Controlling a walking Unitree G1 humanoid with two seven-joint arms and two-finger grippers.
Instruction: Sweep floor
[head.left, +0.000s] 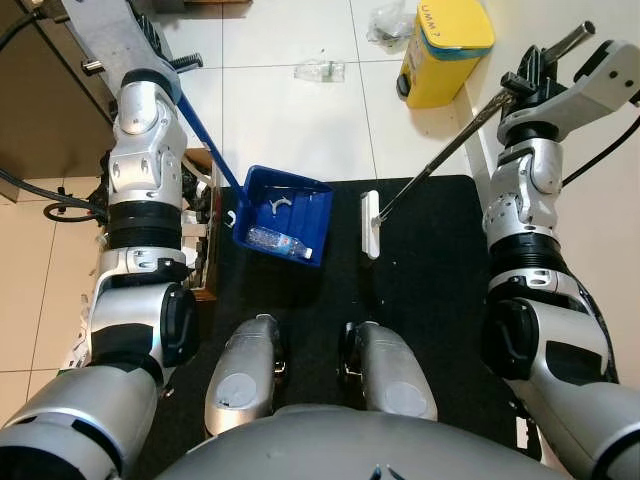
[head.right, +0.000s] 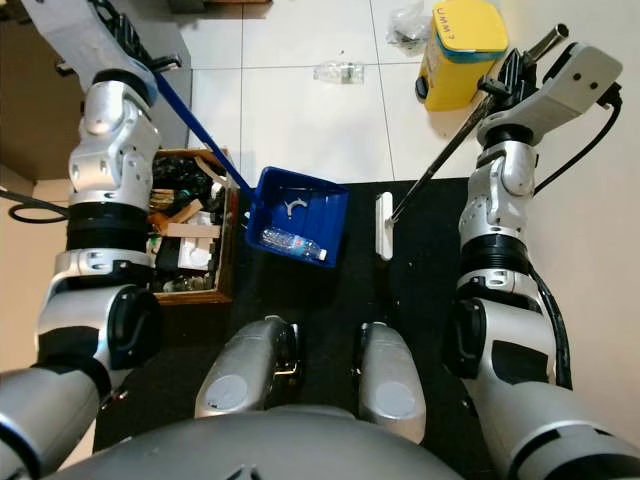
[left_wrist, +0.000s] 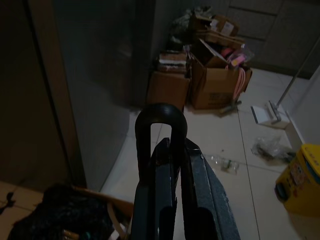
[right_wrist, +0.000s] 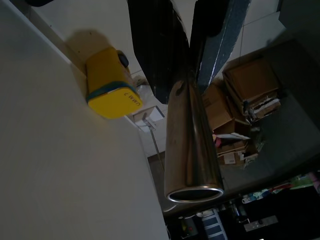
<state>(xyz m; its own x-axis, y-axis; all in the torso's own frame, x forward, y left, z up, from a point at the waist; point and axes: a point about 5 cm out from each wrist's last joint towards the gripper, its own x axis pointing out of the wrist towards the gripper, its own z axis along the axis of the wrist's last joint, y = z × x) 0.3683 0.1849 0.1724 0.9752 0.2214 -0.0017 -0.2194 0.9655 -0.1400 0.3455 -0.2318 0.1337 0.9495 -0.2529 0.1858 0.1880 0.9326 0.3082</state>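
Blue plastic dustpan (head.left: 285, 213), light, stiff, plastic bottle (head.left: 279, 241) inside, above the black mat (head.left: 440, 270), our left gripper (left_wrist: 167, 165) clamping its handle; right gripper (right_wrist: 182, 55) grips the broom's (head.left: 371, 224) slick metal pole.

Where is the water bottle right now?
The bottle lies inside the blue dustpan above the black mat, just ahead of the robot's left foot, left of the white broom head.
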